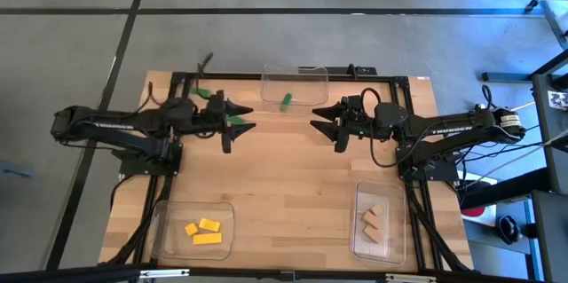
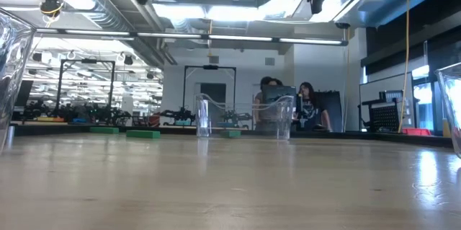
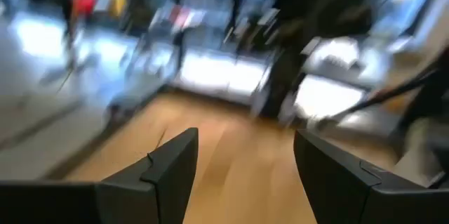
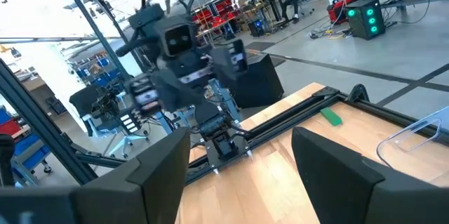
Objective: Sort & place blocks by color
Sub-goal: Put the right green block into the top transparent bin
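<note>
My left gripper (image 1: 250,116) and my right gripper (image 1: 315,119) face each other over the far middle of the table. Both are raised, open and empty; the wrist views show the left fingers (image 3: 172,171) and the right fingers (image 4: 165,168) apart. One green block (image 1: 286,101) lies in the clear far tray (image 1: 295,74). Another green block (image 1: 209,93) lies on the table left of that tray and also shows in the right wrist view (image 4: 331,116). A third green block (image 1: 238,121) shows under my left gripper. Yellow blocks (image 1: 204,231) lie in the near-left tray, tan blocks (image 1: 372,222) in the near-right tray.
The near-left tray (image 1: 164,230) and the near-right tray (image 1: 359,196) stand at the table's near edge. A black frame (image 1: 382,77) runs along the table's far edge and its sides. Bare wood lies between the trays. People sit in the room beyond the table (image 2: 302,107).
</note>
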{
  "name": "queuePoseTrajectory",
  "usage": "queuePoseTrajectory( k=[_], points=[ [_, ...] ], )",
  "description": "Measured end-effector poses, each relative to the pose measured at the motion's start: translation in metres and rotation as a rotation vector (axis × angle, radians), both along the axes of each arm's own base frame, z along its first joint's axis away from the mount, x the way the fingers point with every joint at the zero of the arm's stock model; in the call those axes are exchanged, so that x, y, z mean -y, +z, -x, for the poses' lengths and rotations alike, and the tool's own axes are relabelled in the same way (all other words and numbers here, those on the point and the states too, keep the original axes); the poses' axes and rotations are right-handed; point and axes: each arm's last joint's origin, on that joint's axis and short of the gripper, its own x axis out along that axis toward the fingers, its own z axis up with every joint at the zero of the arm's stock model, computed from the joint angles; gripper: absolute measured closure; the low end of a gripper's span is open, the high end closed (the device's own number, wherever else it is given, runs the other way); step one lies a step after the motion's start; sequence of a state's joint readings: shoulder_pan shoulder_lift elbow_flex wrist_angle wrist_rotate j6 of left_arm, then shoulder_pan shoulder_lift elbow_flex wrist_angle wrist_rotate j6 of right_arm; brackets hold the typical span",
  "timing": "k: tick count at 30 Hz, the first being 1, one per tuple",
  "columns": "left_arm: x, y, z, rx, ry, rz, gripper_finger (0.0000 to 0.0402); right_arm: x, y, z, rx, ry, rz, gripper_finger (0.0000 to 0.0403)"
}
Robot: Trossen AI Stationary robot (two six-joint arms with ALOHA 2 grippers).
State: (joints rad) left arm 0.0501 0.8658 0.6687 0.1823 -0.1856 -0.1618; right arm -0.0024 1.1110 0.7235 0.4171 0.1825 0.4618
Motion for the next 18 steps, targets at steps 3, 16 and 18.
queuePoseTrajectory(
  k=[3,16,18],
  points=[
    [-0.012,0.006,-0.002,-0.239,0.083,0.023,0.0176,0.000,0.000,0.000,0.000,0.000,0.000,0.0150],
    [-0.091,-0.071,-0.037,-1.283,-0.285,-0.243,0.0176,0.000,-0.001,0.000,-0.008,0.000,0.000,0.0150],
    [-0.099,-0.087,-0.044,-1.348,-0.349,-0.286,0.0176,0.000,-0.001,0.000,-0.010,0.000,0.000,0.0151]
  ],
)
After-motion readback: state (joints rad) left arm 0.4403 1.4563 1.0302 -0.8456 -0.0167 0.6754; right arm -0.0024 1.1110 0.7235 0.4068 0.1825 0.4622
